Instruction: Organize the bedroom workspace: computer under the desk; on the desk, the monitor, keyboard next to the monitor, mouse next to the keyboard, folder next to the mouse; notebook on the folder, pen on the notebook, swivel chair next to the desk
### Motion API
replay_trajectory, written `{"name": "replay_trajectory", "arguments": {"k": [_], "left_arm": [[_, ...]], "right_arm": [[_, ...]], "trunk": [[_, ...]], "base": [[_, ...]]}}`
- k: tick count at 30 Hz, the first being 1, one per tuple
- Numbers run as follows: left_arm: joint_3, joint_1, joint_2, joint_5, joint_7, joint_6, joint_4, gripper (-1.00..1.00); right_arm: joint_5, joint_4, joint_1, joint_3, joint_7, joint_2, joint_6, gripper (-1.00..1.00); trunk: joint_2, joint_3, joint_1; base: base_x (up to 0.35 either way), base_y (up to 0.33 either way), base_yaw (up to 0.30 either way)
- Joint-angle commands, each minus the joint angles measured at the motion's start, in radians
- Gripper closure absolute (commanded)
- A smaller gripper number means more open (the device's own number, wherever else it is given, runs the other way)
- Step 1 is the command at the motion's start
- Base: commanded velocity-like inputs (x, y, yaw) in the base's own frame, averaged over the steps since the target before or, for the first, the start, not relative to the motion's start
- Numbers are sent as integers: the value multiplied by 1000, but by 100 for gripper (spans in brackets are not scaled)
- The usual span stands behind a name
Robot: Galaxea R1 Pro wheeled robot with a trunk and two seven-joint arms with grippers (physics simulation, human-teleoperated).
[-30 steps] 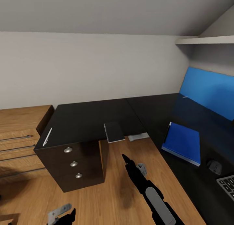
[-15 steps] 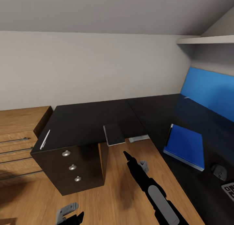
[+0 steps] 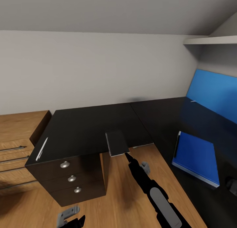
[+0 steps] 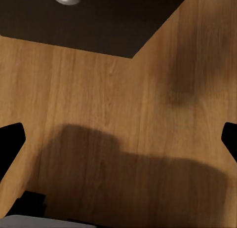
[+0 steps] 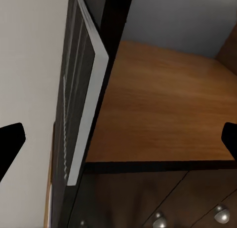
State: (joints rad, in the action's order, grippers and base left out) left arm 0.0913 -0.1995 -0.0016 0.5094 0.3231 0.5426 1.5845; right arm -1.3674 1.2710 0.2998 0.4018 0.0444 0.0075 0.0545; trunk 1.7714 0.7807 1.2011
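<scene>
The thin dark grey notebook (image 3: pixel 116 142) lies on the black desk (image 3: pixel 89 122) and overhangs its front edge beside the drawer unit. My right gripper (image 3: pixel 135 163) is just below and in front of that overhang, open and holding nothing. In the right wrist view the notebook (image 5: pixel 81 104) is seen edge-on, between the widely parted fingertips (image 5: pixel 10 144). The pale pen (image 3: pixel 41 149) rests at the desk's left front corner. On the desk's right wing lies the blue folder (image 3: pixel 197 156), and the black mouse (image 3: pixel 232 185) shows past it. My left gripper (image 3: pixel 70 218) hangs open, low over the floor.
A light wooden chest (image 3: pixel 16 139) with bar handles stands left of the desk. The drawer unit has round silver knobs (image 3: pixel 65 164). A wide upright panel with a blue face (image 3: pixel 214 93) stands at the desk's far right under a white shelf (image 3: pixel 210 40). Wooden floor (image 4: pixel 118 114) lies below.
The whole picture has shifted as the camera moved closer to the desk. My right gripper's tip has come up close to the notebook's overhanging edge. The keyboard has left the picture.
</scene>
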Motion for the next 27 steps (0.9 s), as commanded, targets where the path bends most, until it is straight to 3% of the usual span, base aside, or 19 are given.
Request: {"name": "replay_trajectory", "arguments": {"k": [1, 14, 23, 24, 27], "left_arm": [[1, 0, 0, 11, 9, 2, 2, -100], [1, 0, 0, 11, 8, 3, 0, -100], [1, 0, 0, 12, 11, 6, 0, -100], [1, 0, 0, 12, 11, 6, 0, -100], [1, 0, 0, 12, 11, 7, 0, -100]], "right_arm": [[-7, 1, 0, 0, 5, 0, 2, -100], [-7, -1, 0, 0, 5, 0, 2, -100], [-7, -2, 0, 0, 6, 1, 1, -100], [-7, -2, 0, 0, 6, 1, 2, 100], [-7, -2, 0, 0, 8, 2, 2, 100]], "trunk": [[0, 1, 0], [0, 1, 0], [0, 1, 0], [0, 1, 0], [0, 1, 0]], "base": [[56, 27, 0], [148, 74, 0], [23, 12, 0], [2, 1, 0], [0, 0, 0]]}}
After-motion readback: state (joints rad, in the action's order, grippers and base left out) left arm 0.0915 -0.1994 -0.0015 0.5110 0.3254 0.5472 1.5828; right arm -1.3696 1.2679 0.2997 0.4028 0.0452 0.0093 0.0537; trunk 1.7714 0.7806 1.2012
